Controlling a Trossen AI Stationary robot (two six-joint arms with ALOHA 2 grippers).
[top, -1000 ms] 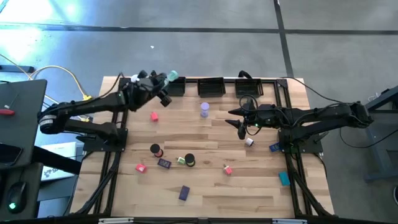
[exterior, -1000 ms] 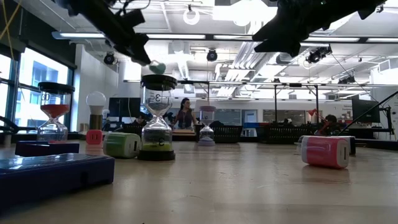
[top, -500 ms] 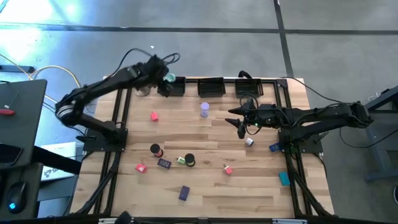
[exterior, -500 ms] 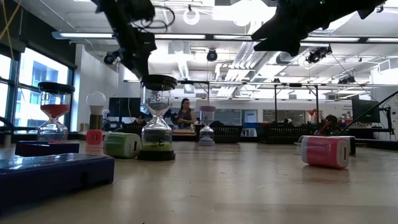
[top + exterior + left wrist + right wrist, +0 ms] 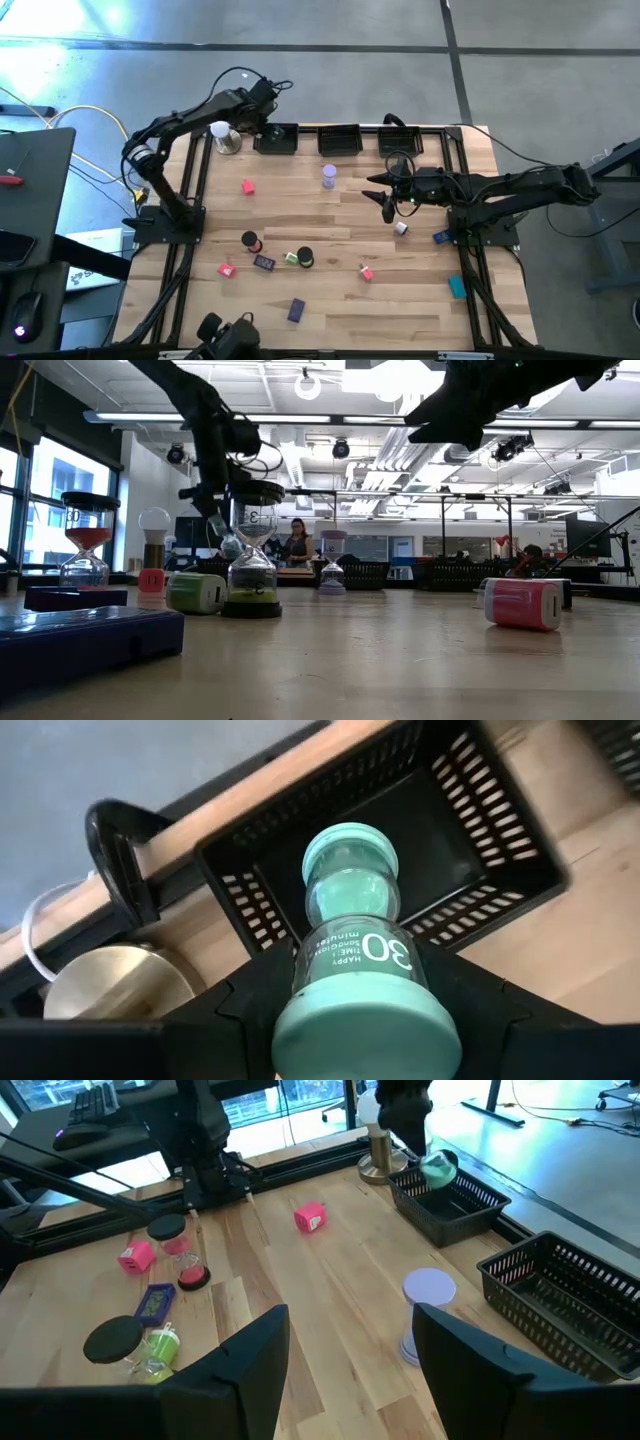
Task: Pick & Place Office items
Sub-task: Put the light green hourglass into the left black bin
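My left gripper [image 5: 262, 118] hangs over the leftmost black tray [image 5: 277, 142] at the table's far edge, shut on a teal hourglass [image 5: 350, 900], which also shows in the right wrist view [image 5: 437, 1170]. My right gripper [image 5: 388, 200] hovers open above the table's middle right, touching nothing. A lilac hourglass [image 5: 329, 176] stands upright beside it. Pink blocks [image 5: 247, 186], a red hourglass [image 5: 250, 241], a green hourglass [image 5: 303, 258], purple blocks [image 5: 296, 310], a blue block [image 5: 440, 237] and a teal block [image 5: 457, 287] rest on the wood. My left gripper pinches the teal hourglass between its two fingers [image 5: 250, 1005], at the bulb printed "30" [image 5: 350, 960] next to one end cap. The fingers come from above, slanting down. The hourglass is lifted clear, its free end [image 5: 350, 850] pointing down into the tray.
Two more black trays [image 5: 339, 140] [image 5: 400, 141] line the far edge. A white ball on a metal base [image 5: 222, 135] stands just left of the left tray. Black frame rails run along both table sides. Bare wood lies between the scattered items.
My left arm has swung toward the far edge, tipped its gripper downward and lowered the teal hourglass over the leftmost tray, keeping hold of it. My right arm has stayed still.
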